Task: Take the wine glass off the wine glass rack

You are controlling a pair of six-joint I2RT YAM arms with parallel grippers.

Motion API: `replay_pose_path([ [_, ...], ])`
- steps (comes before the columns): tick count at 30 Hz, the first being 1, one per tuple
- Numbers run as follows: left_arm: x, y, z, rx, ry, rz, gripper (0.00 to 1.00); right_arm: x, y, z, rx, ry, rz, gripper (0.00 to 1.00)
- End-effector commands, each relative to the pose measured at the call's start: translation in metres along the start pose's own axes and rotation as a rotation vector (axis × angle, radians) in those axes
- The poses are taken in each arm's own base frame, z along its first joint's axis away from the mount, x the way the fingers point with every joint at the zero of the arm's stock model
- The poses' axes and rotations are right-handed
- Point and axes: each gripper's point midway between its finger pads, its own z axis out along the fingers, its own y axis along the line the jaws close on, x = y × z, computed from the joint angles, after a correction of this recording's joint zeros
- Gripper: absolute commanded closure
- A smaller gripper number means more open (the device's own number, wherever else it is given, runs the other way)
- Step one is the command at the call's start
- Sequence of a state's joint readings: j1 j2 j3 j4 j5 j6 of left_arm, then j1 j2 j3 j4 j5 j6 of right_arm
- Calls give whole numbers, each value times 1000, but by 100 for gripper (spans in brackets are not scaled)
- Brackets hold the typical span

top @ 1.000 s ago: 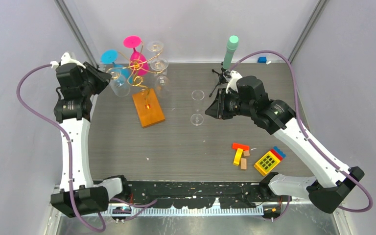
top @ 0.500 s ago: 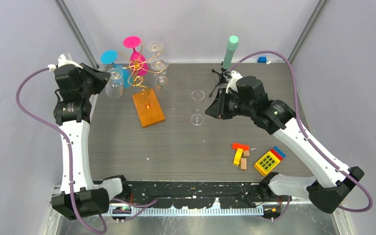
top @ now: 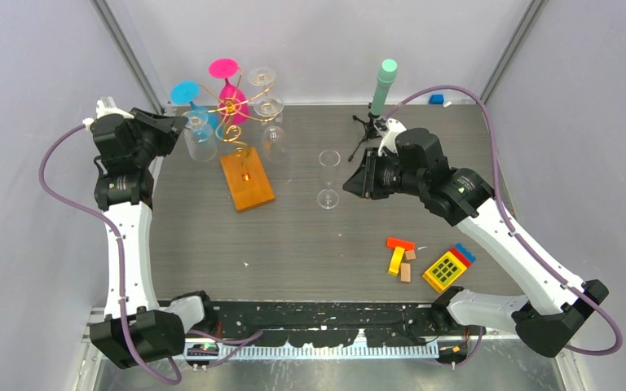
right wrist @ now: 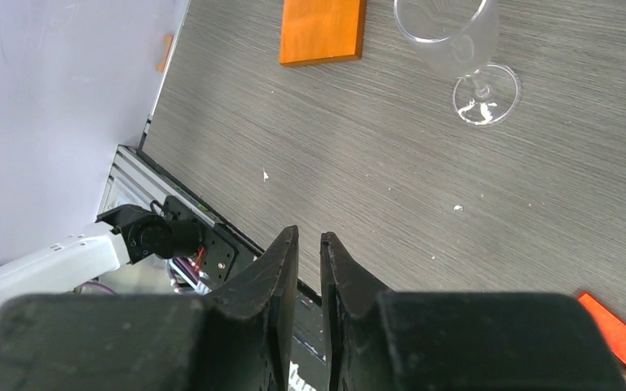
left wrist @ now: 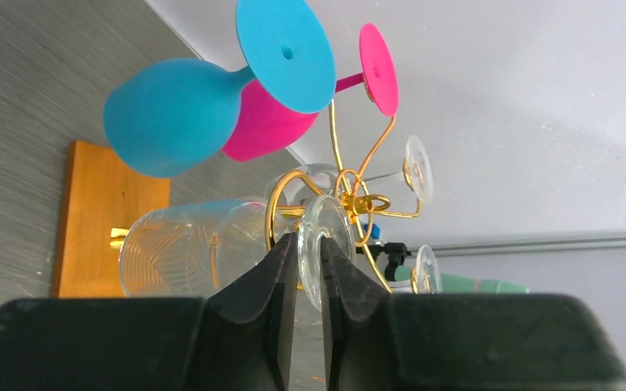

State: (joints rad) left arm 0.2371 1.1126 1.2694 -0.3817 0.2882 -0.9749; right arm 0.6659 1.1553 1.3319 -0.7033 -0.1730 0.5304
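Top view: the left gripper [top: 178,129] sits left of the wine glass rack [top: 247,183], at a clear wine glass [top: 199,140] hanging there.
Left wrist: the gripper pinches that glass's foot; the stem sits inside a gold curl.
Risk: a crooked pull could snag the curl, tip the rack, or slip the foot.
Right wrist: the right gripper [right wrist: 310,240] is pressed together and empty, right of the rack.

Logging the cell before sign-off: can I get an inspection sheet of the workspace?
Surface: grey table, a few white specks.
Job's things: wine glass rack holds blue glass, pink glass and clear ones; standing clear glass apart on the table.
Clutter: toy blocks, tripod with mint cylinder.
Grippers: left gripper shut on hanging clear glass at its foot; right gripper shut, empty.
Cables: purple cables loop beside both arms.
Surroundings: pale walls.
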Motion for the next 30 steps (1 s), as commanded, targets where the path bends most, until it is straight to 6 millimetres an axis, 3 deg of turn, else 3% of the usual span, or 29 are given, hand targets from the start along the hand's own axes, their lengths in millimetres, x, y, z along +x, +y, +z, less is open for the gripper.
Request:
replay_pose_path([
  [1,0,-21,-1,107,17,-43,80,-13,7,-7,-24,-66,-2,78],
  [8,4,-21,0,110,39,-69,74,-11,6,-5,-20,-61,-2,78],
  [17,14,-6,5,71,59,-140,73,-10,5,-4,-18,-58,1,78],
  [20,15,-2,4,57,60,-140,78,-10,5,-4,-18,-58,1,78],
  [24,13,-3,1,58,49,-128,99,-10,5,-4,-18,-56,3,78],
  [30,7,-21,-10,106,40,-103,100,-11,6,-4,-23,-59,5,78],
])
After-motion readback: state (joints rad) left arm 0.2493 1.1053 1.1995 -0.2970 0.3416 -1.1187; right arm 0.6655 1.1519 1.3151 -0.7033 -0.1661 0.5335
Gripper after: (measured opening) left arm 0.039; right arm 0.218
